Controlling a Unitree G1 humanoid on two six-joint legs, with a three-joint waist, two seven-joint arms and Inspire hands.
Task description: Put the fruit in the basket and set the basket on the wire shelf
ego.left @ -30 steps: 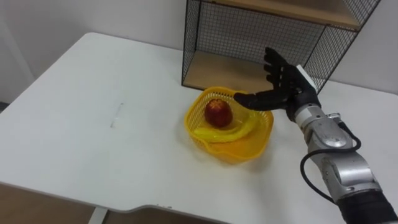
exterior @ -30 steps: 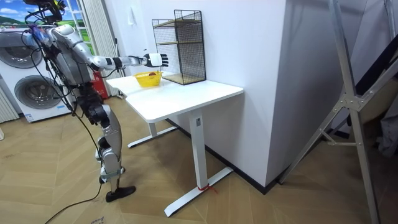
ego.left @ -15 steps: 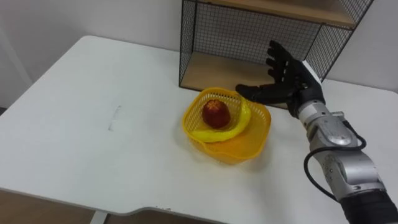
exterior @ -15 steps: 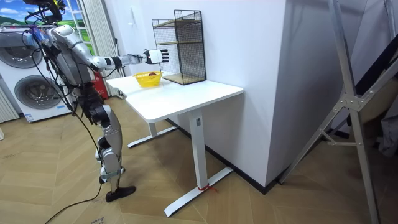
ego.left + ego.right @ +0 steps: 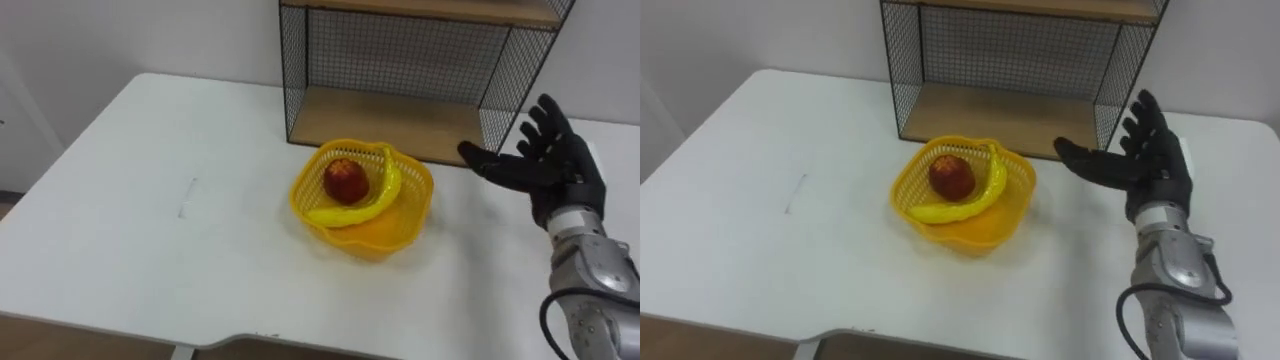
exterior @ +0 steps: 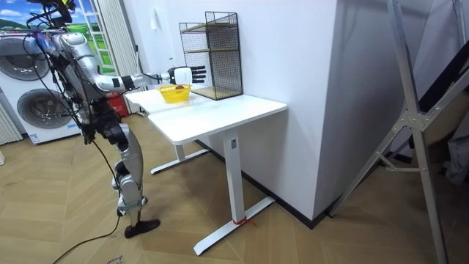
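Yellow basket (image 5: 372, 240): stands on the white table (image 5: 150, 220) and holds a red apple (image 5: 345, 181) and a banana (image 5: 372, 198), the banana lying curved along the basket's right-hand inner wall. Wire shelf (image 5: 400, 55): stands just behind the basket, with its wooden lower board (image 5: 390, 118) facing the basket's far rim. Right hand (image 5: 552, 168): raised in the air to the right of the basket and apart from it, fingers spread straight, thumb stretched towards the basket, holding nothing.

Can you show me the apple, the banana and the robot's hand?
apple (image 5: 345, 181), left eye view, middle of its red skin.
banana (image 5: 374, 198), left eye view, middle of its curve.
right hand (image 5: 556, 172), left eye view, on the palm.
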